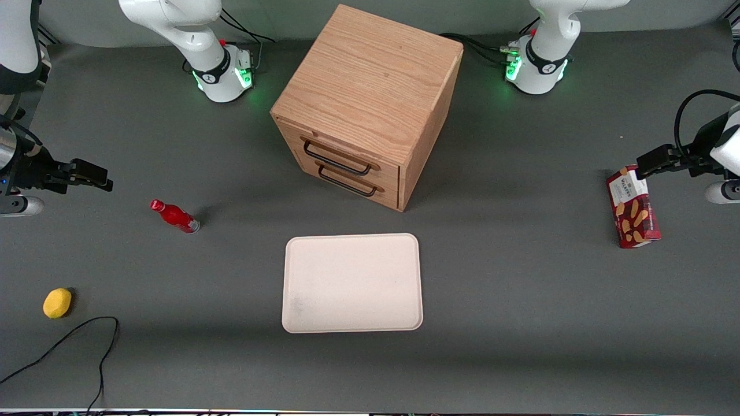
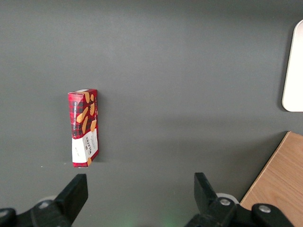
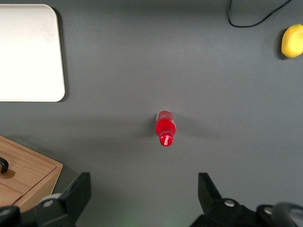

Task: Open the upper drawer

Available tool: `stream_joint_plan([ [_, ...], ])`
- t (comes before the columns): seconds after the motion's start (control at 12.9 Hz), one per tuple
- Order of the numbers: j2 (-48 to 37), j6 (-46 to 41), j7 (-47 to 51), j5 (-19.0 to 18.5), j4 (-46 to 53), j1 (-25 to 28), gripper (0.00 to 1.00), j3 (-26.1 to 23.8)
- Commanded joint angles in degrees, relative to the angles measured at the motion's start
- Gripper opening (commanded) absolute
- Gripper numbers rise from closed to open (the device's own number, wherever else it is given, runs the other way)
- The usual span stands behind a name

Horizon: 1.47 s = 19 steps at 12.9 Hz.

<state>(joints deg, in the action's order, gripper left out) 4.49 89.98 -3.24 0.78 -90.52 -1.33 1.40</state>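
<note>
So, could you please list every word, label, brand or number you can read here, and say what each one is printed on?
"WALKERS": on the white label of the red tartan biscuit box; the smaller print under it is too small to read.
Red bottle: no readable text.
Upper drawer, tray and yellow lemon-like object: no text.
The hand hangs open toward the working arm's end of the table, unmarked.

The table (image 1: 520, 323) is dark grey; the cabinet (image 1: 370, 75) is light oak with visible grain; the upper drawer (image 1: 341, 155) has a black handle; the gripper (image 1: 92, 173) is black; the tray (image 1: 352, 283) is cream; the bottle (image 1: 175, 216) is red; the lemon (image 1: 57, 303) is yellow; the biscuit box (image 1: 633, 208) is red tartan.
</note>
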Motion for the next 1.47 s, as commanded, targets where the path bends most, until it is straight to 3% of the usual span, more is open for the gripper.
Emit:
stream_joint_plan([
  [0.0,-0.3,-0.8,1.6,-1.1,0.8,-0.3,1.0,-0.6],
  [0.7,0.9,-0.8,0.8,-0.2,1.4,0.7,1.0,-1.1],
  [0.85,0.9,-0.8,0.7,1.6,1.7,0.7,1.0,-1.1],
  [1.4,5.4,-0.7,0.8,2.0,6.3,9.0,1.0,-1.5],
])
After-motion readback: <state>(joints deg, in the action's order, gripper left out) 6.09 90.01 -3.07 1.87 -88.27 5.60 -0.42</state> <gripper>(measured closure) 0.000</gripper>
